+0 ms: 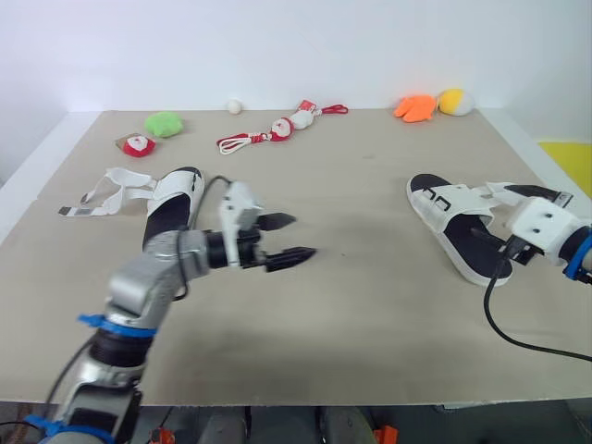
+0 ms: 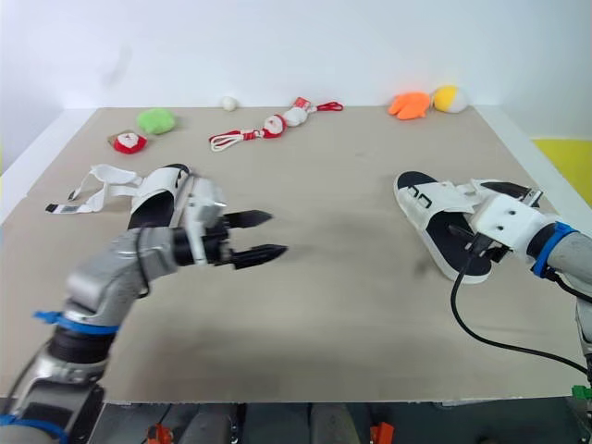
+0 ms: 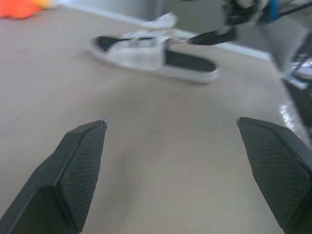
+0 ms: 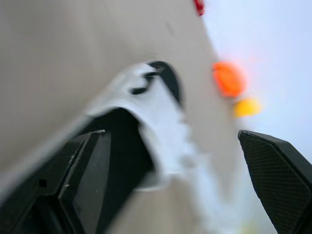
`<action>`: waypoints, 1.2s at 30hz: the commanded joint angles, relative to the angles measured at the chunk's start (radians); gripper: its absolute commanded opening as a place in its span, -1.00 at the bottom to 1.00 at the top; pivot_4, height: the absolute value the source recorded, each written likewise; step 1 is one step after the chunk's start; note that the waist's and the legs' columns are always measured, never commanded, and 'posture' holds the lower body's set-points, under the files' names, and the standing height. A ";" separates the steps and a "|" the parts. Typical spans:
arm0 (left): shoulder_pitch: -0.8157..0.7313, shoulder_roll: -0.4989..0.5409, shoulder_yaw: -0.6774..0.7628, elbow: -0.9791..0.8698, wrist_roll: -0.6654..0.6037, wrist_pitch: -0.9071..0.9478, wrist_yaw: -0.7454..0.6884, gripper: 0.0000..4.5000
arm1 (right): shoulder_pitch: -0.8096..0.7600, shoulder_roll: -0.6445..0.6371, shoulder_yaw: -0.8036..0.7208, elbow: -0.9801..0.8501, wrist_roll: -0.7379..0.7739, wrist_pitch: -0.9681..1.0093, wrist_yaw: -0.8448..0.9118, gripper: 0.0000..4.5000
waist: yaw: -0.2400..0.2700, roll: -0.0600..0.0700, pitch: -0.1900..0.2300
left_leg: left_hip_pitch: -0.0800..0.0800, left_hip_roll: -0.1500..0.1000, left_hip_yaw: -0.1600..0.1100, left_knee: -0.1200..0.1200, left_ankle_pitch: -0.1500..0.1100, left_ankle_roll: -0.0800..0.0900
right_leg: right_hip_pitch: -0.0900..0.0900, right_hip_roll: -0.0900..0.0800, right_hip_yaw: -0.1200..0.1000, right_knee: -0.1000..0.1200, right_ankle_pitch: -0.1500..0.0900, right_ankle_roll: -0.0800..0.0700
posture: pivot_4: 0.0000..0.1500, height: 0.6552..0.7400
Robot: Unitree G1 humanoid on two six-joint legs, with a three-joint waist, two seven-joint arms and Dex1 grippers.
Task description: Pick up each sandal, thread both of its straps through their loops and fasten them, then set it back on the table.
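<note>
On the right half of the table (image 1: 370, 314) the right-hand sandal (image 1: 453, 227), white with a black footbed, is laid flat. The right gripper (image 4: 169, 132) is held over its side nearest the table's right edge, its fingers (image 4: 278, 180) spread wide with the sandal's white upper seen between them. No grasp can be made out. Part of the upper is covered by the gripper's white housing, so it cannot be told whether the straps there are threaded. On the left half of the table the left-hand sandal (image 1: 176, 196) is laid, its loose straps (image 1: 102, 197) spread flat towards the table's left edge. Its nearer end is hidden behind the left arm. The left gripper (image 1: 303, 236) is held above bare table towards the middle, wide open and empty, well apart from both sandals. A black cable (image 1: 518, 340) is draped from the right wrist across the table's near right corner. Along the table's far edge a green plush (image 1: 164, 123), a small red and white toy (image 1: 138, 145), a white ball (image 1: 234, 106), Santa figures on red cords (image 1: 282, 127), an orange toy (image 1: 415, 108) and a yellow toy (image 1: 454, 102) are lined up, well apart from both sandals.
</note>
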State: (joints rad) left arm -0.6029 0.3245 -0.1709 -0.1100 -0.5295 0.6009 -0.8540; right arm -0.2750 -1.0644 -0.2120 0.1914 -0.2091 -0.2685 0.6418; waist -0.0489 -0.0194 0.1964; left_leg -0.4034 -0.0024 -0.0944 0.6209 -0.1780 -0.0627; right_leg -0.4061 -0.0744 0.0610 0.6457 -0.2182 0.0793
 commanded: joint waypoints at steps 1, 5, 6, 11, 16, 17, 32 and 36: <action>-0.062 -0.064 0.003 0.063 0.022 -0.068 0.019 0.97 | -0.051 -0.025 0.065 0.013 -0.169 -0.067 -0.132 1.00 | 0.000 0.000 0.000 | 0.000 0.000 0.001 0.000 0.000 0.000 | 0.000 0.000 0.001 0.000 0.000 -0.001 | 1.00 1.00; -0.098 -0.122 0.005 0.103 0.028 -0.083 0.025 0.97 | -0.079 -0.028 0.140 0.063 -0.308 -0.099 -0.242 1.00 | 0.002 0.000 0.000 | 0.000 -0.001 0.002 0.001 0.001 0.002 | 0.000 0.000 0.004 0.000 0.000 -0.001 | 1.00 1.00; -0.101 -0.129 0.006 0.104 0.028 -0.082 0.025 0.97 | -0.081 -0.034 0.158 0.084 -0.331 -0.114 -0.260 1.00 | 0.002 0.000 0.000 | 0.000 -0.002 0.003 0.001 0.001 0.002 | 0.000 0.000 0.006 0.000 0.000 -0.001 | 1.00 1.00; -0.079 -0.119 0.002 0.071 0.026 -0.070 0.021 0.97 | -0.114 -0.035 0.208 0.172 -0.398 -0.136 -0.337 1.00 | 0.000 0.000 0.000 | 0.000 -0.003 0.006 0.000 0.001 0.003 | 0.000 0.000 0.010 -0.001 0.001 0.002 | 1.00 1.00; -0.044 -0.109 0.011 0.027 0.016 -0.051 0.040 0.97 | -0.213 0.004 0.278 0.285 -0.445 -0.145 -0.406 1.00 | -0.001 -0.001 0.000 | 0.002 -0.003 0.010 0.001 0.001 0.004 | -0.001 0.000 0.013 -0.001 0.001 0.000 | 1.00 1.00; -0.037 -0.108 0.016 0.019 0.012 -0.047 0.046 0.97 | -0.237 0.013 0.296 0.314 -0.456 -0.153 -0.415 1.00 | -0.002 -0.001 0.001 | 0.002 -0.003 0.010 0.001 0.001 0.004 | -0.001 0.000 0.013 -0.001 0.001 0.000 | 1.00 1.00; 0.015 -0.070 0.040 -0.039 0.014 -0.034 0.081 1.00 | -0.512 0.108 0.502 0.672 -0.555 -0.222 -0.550 0.43 | -0.001 -0.002 0.001 | 0.002 -0.004 0.011 0.001 0.002 0.005 | 0.000 0.000 0.015 -0.001 0.002 0.000 | 1.00 1.00; 0.022 -0.068 0.042 -0.047 0.012 -0.035 0.089 1.00 | -0.527 0.108 0.520 0.693 -0.565 -0.175 -0.569 -0.44 | -0.001 -0.002 0.001 | 0.002 -0.004 0.011 0.001 0.002 0.005 | 0.000 0.000 0.016 -0.001 0.002 0.000 | 1.00 1.00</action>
State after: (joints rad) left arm -0.5796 0.2530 -0.1495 -0.1115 -0.5102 0.5735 -0.7692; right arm -0.7698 -0.9471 0.3145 0.8812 -0.7705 -0.4613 0.0950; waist -0.0496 -0.0214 0.1975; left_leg -0.4015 -0.0061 -0.0835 0.6214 -0.1761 -0.0575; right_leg -0.4065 -0.0747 0.0767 0.6446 -0.2159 0.0790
